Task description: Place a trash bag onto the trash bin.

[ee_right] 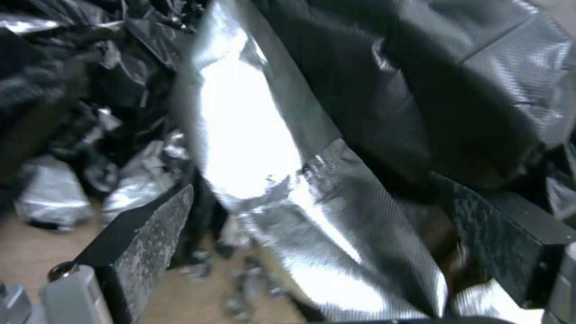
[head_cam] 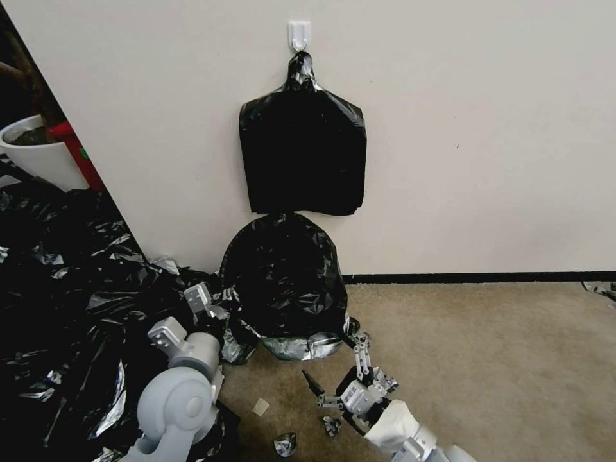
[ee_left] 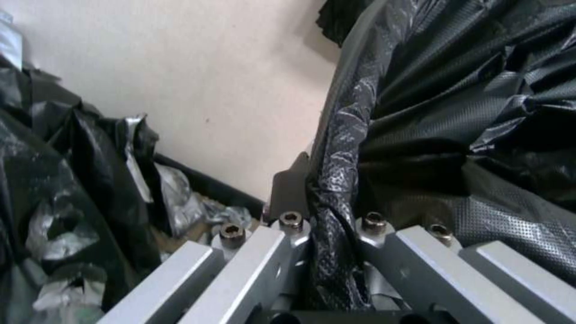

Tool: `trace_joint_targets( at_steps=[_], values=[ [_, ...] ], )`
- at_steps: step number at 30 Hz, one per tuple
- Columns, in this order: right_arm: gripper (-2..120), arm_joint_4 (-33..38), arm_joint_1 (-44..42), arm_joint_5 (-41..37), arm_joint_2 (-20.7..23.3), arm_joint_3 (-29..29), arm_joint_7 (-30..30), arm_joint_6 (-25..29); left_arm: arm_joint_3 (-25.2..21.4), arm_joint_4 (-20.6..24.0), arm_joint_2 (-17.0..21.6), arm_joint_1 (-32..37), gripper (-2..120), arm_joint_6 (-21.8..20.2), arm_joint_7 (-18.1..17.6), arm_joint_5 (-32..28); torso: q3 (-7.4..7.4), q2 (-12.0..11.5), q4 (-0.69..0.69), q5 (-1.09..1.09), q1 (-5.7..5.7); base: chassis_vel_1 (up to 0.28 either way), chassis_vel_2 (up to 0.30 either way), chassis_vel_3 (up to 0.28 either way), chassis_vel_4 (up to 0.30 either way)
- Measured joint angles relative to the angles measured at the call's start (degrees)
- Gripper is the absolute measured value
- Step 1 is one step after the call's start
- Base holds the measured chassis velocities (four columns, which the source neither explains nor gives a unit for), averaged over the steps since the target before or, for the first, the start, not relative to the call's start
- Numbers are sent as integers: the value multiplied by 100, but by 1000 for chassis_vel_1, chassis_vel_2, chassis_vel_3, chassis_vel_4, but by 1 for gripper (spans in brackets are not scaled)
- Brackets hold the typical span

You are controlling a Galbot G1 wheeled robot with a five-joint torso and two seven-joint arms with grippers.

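The glossy black trash bag is draped over a rounded shape on the floor against the wall; the trash bin is hidden beneath it. At the bag's left edge, my left gripper is shut on a bunched fold of the trash bag, which runs between its fingers. My right gripper stands open at the bag's lower right hem. Its two dark pads sit wide apart on either side of a shiny fold of the trash bag.
A flat black bundle hangs from a white wall hook just above. A big heap of black plastic lies on the left, with a white planter pot behind it. Plastic scraps lie on the carpet.
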State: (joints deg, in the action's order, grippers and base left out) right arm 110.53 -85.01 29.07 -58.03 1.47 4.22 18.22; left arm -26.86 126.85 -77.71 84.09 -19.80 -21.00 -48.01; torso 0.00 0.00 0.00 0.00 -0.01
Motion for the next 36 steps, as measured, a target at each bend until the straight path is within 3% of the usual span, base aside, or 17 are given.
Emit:
trace_joint_targets(
  at_steps=[3, 11, 13, 24, 28, 36],
  values=[
    [98, -82, 112, 341, -67, 25, 80, 45, -38, 115, -11, 78, 2, -40, -30, -78, 0, 0, 0, 0, 0, 0, 0, 0, 0],
    [72, -178, 198, 496, -106, 19, -44, 277, -139, 383, -44, 210, 2, -103, -195, -317, 0, 0, 0, -1, 0, 0, 0, 0, 0],
    [60, -241, 256, 467, -118, 24, -227, 432, -179, 441, -54, 241, 2, -127, -242, -407, 0, 0, 0, -1, 0, 0, 0, 0, 0],
    [23, -589, 615, 414, -248, 77, -668, 583, -200, 676, -157, 432, 2, -284, -294, -564, 0, 0, 0, 0, 0, 0, 0, 0, 0],
    [5, -1051, 1008, 436, -424, 104, -880, 536, -182, 793, -219, 531, 2, -436, -325, -610, 0, 0, 0, 0, 0, 0, 0, 0, 0],
    [0, -1943, 1556, 1036, -683, 342, -894, 339, -176, 836, -269, 591, 2, -461, -329, -613, 1, 0, -1, 0, 0, 0, 0, 0, 0]
  ],
)
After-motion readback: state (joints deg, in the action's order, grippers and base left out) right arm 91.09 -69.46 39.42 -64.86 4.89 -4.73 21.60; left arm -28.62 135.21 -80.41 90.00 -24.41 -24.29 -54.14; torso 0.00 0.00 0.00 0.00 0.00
